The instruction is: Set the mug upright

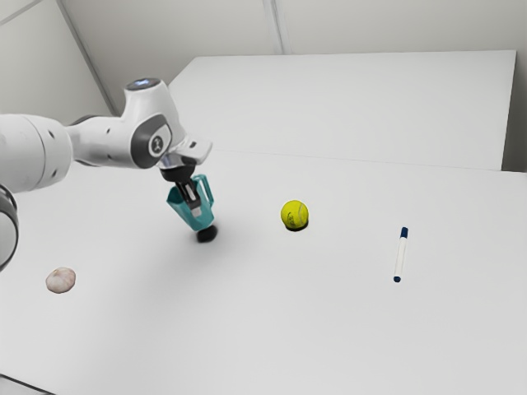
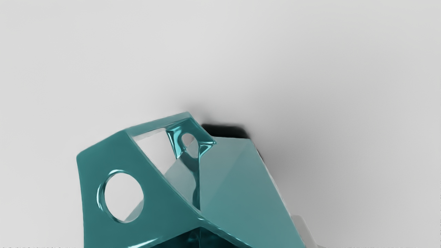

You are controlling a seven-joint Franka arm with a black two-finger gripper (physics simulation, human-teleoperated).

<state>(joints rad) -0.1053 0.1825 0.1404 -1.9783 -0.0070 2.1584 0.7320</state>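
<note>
Mug (image 1: pixel 202 220) at my claw (image 1: pixel 195 211), which looks clenched on it, low at the bench (image 1: pixel 272 321). Long axis slants: mouth up toward exterior view's left, base down toward its right. Upright likely needs base swung under mouth.

The teal, glossy, flat-faceted mug (image 1: pixel 203 221) is held in the pincer (image 1: pixel 195 209), tilted, neither upright nor flat on its side. Its mouth opens up beside the pincer and its base slants downward beyond the fingertips, just above or at the counter (image 1: pixel 247 288). The angular handle (image 2: pixel 158 210), pierced by a round hole, stands beside the pincer.
</note>
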